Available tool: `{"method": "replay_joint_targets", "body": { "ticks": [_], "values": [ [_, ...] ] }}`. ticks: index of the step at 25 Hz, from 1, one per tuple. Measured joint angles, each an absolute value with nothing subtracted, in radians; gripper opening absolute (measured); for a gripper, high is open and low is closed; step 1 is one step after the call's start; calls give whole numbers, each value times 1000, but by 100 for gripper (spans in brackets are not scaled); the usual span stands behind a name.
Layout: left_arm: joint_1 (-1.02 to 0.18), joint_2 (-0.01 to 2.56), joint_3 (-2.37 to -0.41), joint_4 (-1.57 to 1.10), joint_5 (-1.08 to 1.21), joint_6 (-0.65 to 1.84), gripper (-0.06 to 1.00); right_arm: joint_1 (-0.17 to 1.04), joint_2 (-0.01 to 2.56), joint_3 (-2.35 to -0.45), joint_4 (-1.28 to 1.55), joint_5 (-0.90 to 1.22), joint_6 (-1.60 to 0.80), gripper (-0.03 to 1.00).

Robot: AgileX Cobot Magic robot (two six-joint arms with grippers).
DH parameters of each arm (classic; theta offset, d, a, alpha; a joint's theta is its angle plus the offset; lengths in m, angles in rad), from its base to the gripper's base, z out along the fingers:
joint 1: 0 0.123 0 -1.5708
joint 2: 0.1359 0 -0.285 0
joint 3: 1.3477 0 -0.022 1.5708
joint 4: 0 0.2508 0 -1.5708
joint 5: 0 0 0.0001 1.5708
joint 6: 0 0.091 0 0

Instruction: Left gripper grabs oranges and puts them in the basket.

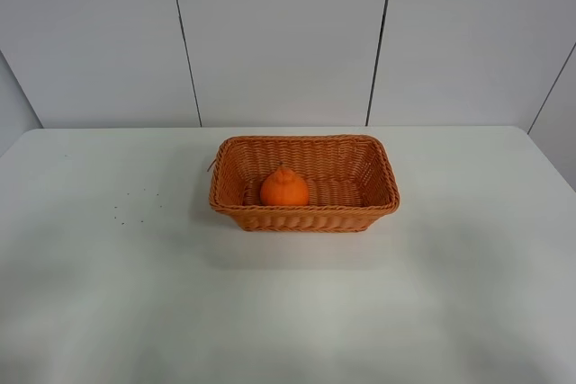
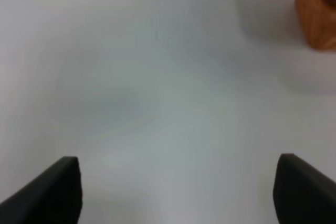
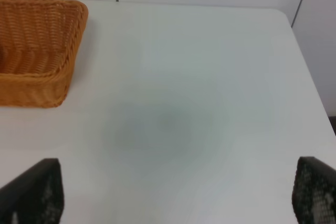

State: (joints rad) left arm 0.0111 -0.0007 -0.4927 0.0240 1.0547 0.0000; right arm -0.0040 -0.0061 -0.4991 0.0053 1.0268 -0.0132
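Observation:
The orange (image 1: pixel 284 187) lies inside the wicker basket (image 1: pixel 378 168), left of its middle, on the white table in the exterior high view. Neither arm shows in that view. In the left wrist view my left gripper (image 2: pixel 178 192) is open and empty over bare table, its two dark fingertips (image 2: pixel 52 192) wide apart; a blurred corner of the basket (image 2: pixel 317 14) shows at the edge. In the right wrist view my right gripper (image 3: pixel 178 198) is open and empty, with the basket (image 3: pixel 42 51) off to one side. The orange is hidden in both wrist views.
The white table (image 1: pixel 288 312) carries a few small dark specks (image 1: pixel 135 204) left of the basket. A grey panelled wall (image 1: pixel 279 33) stands behind the table's far edge. The table's rounded far right corner (image 3: pixel 283 17) shows in the right wrist view.

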Motion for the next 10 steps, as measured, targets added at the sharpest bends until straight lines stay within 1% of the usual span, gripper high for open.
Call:
{"method": "replay_joint_targets", "body": {
  "ticks": [10],
  "values": [
    [11,-6,-493,27,1055,-9,85,-4,-6,-499,5,1027,-13,69]
  ]
}}
